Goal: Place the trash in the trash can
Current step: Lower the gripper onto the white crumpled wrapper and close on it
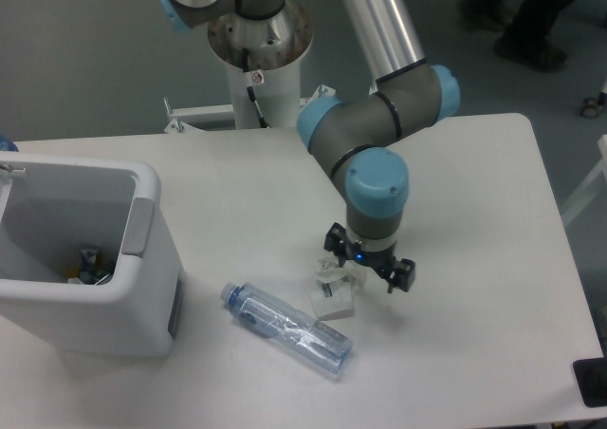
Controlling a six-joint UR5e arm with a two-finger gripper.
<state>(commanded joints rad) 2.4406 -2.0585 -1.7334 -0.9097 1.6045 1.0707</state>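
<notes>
A clear bluish plastic bottle (287,329) with a blue cap lies on its side on the white table, near the front. Just right of it and a little further back sits a small white plastic scrap (333,291). My gripper (366,269) hangs above the scrap's right side, fingers spread open and nothing between them; it hides part of the scrap. The white trash can (142,287) stands at the left edge, with some small bits of rubbish lying at its bottom.
The arm's base pedestal (258,59) rises behind the table's far edge. A dark object (591,383) pokes in at the table's front right corner. The table's right edge (560,230) runs close to the arm's elbow side.
</notes>
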